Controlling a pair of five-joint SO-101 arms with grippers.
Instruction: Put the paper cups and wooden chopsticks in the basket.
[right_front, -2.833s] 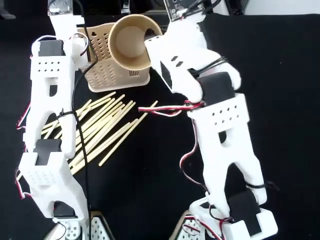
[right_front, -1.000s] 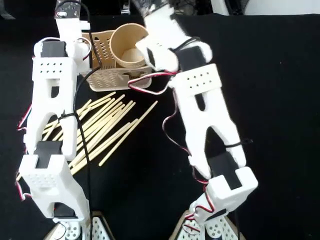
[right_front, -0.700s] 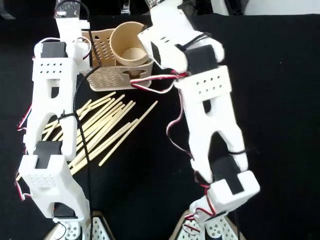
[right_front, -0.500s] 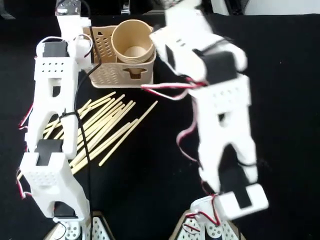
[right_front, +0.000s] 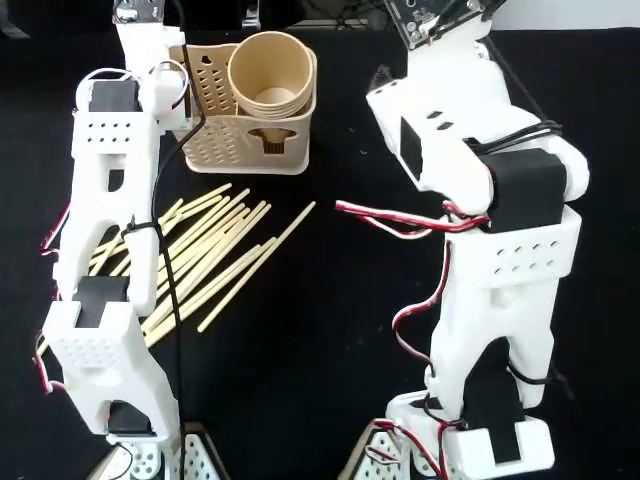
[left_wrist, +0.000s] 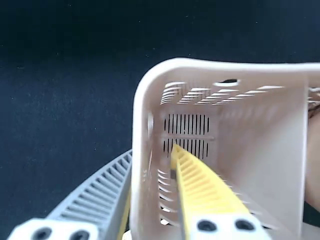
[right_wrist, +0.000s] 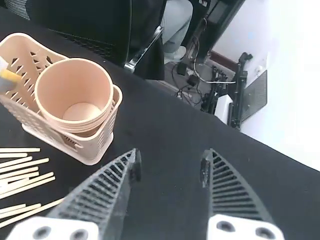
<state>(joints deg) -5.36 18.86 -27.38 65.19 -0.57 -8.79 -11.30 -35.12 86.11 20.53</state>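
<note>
Left end effector (left_wrist: 152, 156) sits part open astride the basket (left_wrist: 220, 67) wall; right end effector (right_wrist: 169, 162) hangs with fingers apart. Paper cups (right_front: 268, 70) sit nested inside the basket.

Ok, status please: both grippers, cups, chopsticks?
Left gripper part open astride basket wall. Right gripper open, empty. Paper cups stacked in basket; chopsticks loose on table. Left arm overhangs part of the pile.
</note>
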